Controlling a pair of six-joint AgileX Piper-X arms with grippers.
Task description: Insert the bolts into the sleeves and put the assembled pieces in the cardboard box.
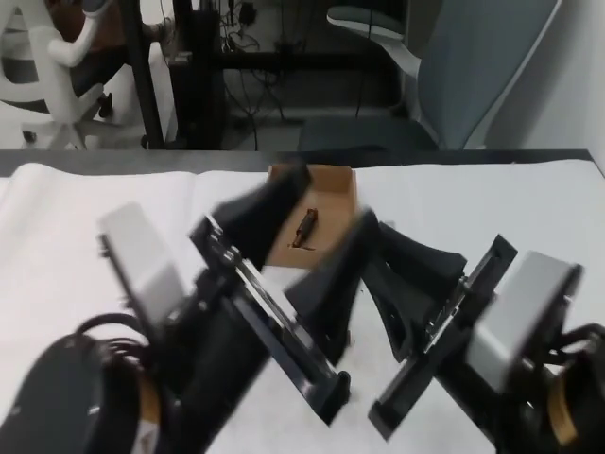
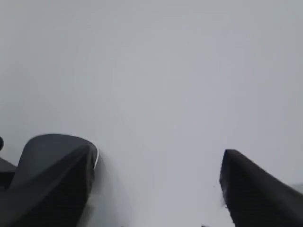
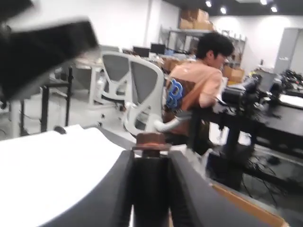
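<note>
R gripper (image 3: pixel 150 163): jaws narrow, pinched on a dark sleeve (image 3: pixel 150 187) w/ a brown bolt head (image 3: pixel 150 140) poking out past the fingertips. The arm is tipped so its cam looks across the room, not down at the bench. L gripper (image 2: pixel 158 163): jaws wide, nothing btw them, white cloth (image 2: pixel 151 71) underneath. Cardboard box (image 1: pixel 328 173) sits at the far edge of the cloth, beyond both arms, w/ one dark piece (image 1: pixel 304 227) lying inside. Risks, my read: can't tell how deep the bolt sits, so a tilt en route to the box could let it slide out of the sleeve. Grip is on the sleeve's sides only, near the tips, so a jolt could twist it or drop it short, onto the cloth. L fingers (image 1: pixel 271 206) hang right by the box in high view, prob. close to R arm's path, so a bump is poss. Letting go too high could bounce the part off the piece inside, or over the rim.
</note>
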